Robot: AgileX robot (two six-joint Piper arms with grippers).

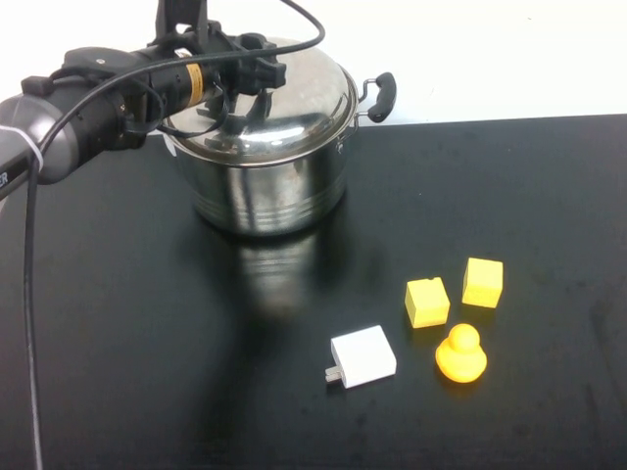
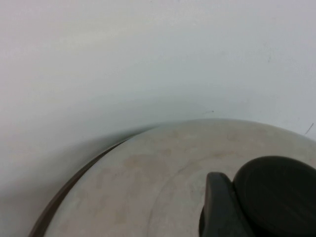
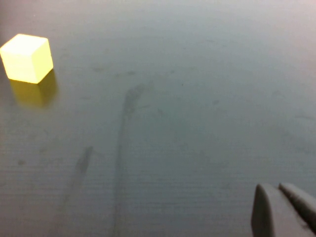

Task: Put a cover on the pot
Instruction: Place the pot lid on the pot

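While the lid [image 1: 294,103] sits on the pot [image 1: 269,186] at upper centre, the left gripper [image 1: 257,70] is at its knob [image 2: 276,190], fingers unclear; the right gripper [image 3: 286,210], off the high view, is clenched; next, retreat

pot [image 1: 269,201]: I see shiny silver steel, with a black side handle toward the desk's far edge.
lid [image 1: 284,108]: silver and mirror-bright; my left wrist view shows its knob black.
left gripper [image 1: 257,70]: black, above the lid, with a yellow label on the arm behind it.
right gripper [image 3: 281,210]: grey fingertips.
desk [image 1: 118,352]: matte black.
two cubes [image 1: 427,302]: yellow.
duck [image 1: 460,354]: orange-yellow.
charger [image 1: 363,355]: white.
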